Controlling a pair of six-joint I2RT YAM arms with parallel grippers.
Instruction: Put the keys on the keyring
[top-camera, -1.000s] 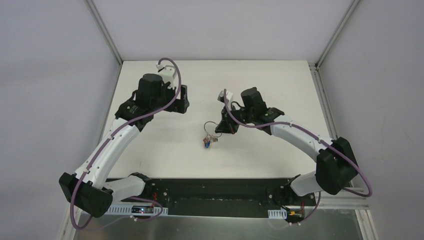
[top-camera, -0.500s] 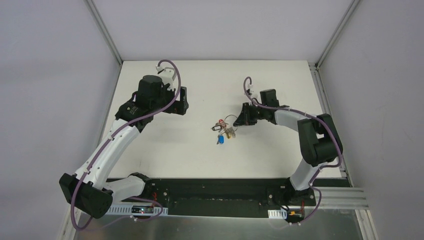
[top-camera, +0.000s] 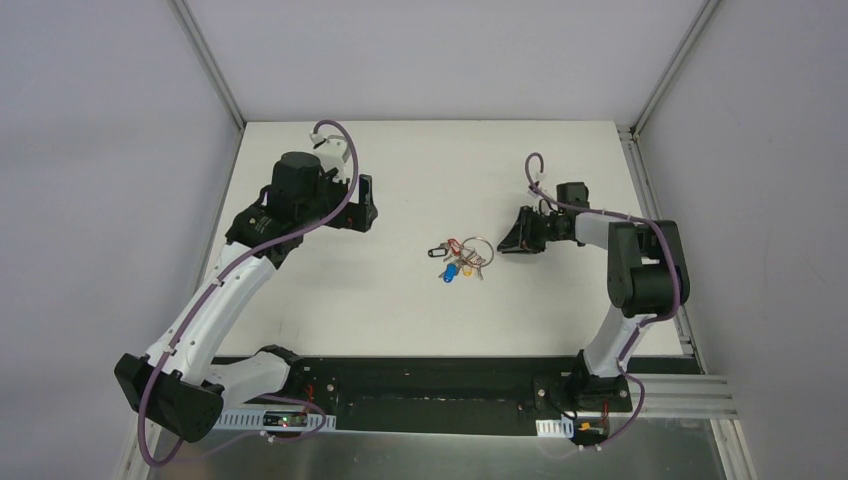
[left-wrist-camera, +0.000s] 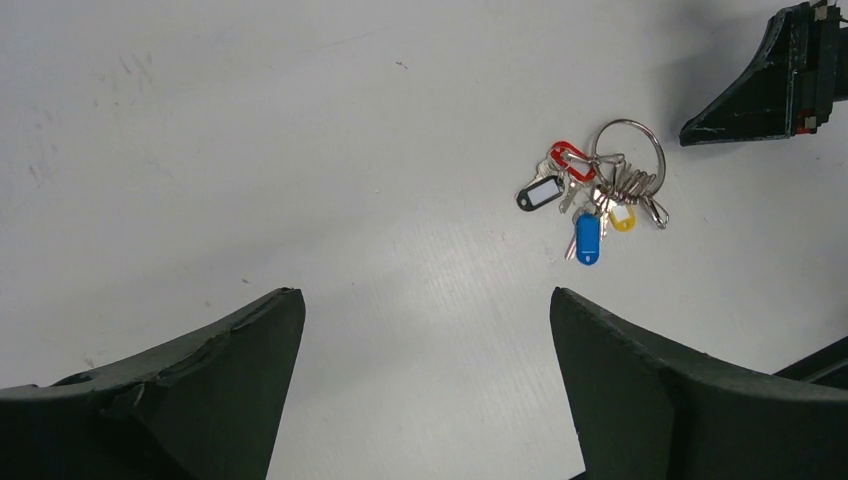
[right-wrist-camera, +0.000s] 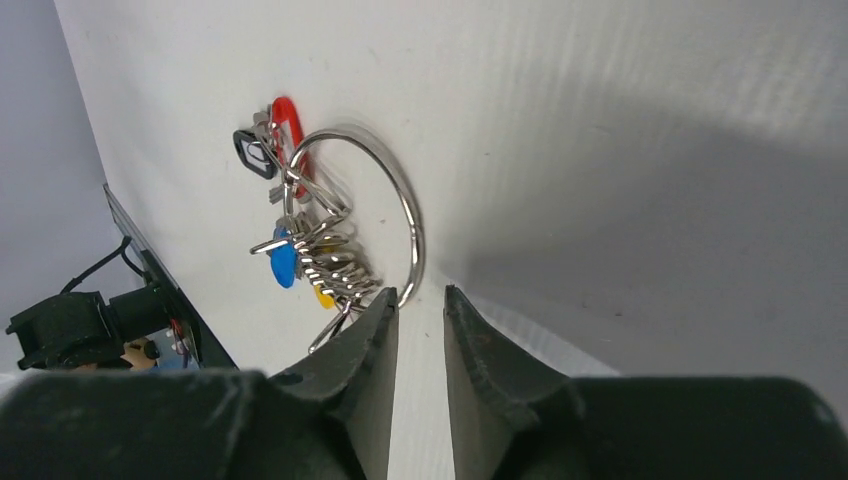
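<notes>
The white flat desk (top-camera: 400, 320) fills the middle of the overhead view, walled by pale panels on three sides. The left white-and-black robot arm (top-camera: 225, 290) rises from its base at the near edge, bends at a low elbow far out to the left and reaches up and inward, its black wrist held over the far left part of the desk. The right white-and-black robot arm (top-camera: 640, 265) is folded tightly: its upper link stands nearly upright near the right edge and its short forearm points left, low toward the desk's middle.

The left end effector (left-wrist-camera: 425, 380) is released, its two dark fingers spread wide with bare desk between them, well apart from the bunch. The right end effector (right-wrist-camera: 420, 300) has its jaws a narrow slit apart, with nothing between them. Its fingertips stand just beside the ring's rim.

The thin silver metal keyring (right-wrist-camera: 414, 235) lies flat near the desk's centre, between the two wrists and closer to the right one. A fan of silver keys hangs on it, with a blue plastic tag (left-wrist-camera: 587, 238) and a yellow plastic tag (left-wrist-camera: 622, 217) among them.

The small silver key with the red plastic tag (left-wrist-camera: 571, 160) and the small silver key with the black plastic tag (left-wrist-camera: 538, 194) lie against the ring's side away from the right arm. They are threaded on the ring.
</notes>
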